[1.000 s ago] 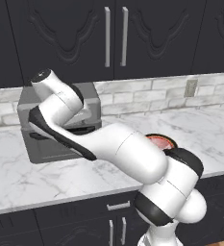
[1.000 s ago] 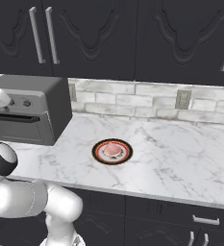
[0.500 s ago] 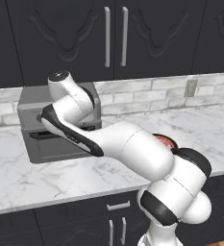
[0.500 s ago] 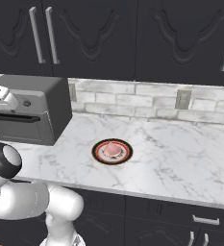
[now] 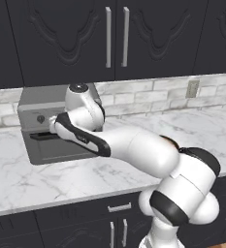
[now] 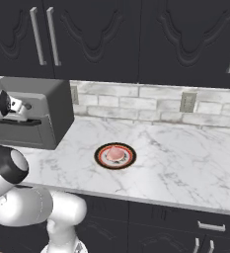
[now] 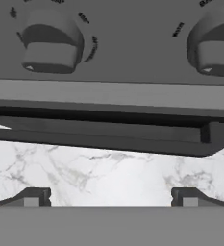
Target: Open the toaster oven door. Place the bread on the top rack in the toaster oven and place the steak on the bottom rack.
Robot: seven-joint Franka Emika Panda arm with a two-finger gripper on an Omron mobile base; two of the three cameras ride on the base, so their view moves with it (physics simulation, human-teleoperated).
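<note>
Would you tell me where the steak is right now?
The steak lies on the red-rimmed plate mid-counter in the right base view, to the right of the toaster oven.

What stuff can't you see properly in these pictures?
- Toaster oven racks: behind the shut toaster oven door, all views.
- Door handle's left end: cut off by the hand view's edge.
- Bread: can't tell whether there is any on the plate, right base view.

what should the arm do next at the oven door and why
Probably ease the end effector forward until its open fingers straddle the black horizontal bar handle, then close. In the hand view the handle lies just ahead of the fingertips, not yet between them, below the small dark knobs. The grey toaster oven door looks closed, and the pinkish steak waits on the red-rimmed plate.
</note>
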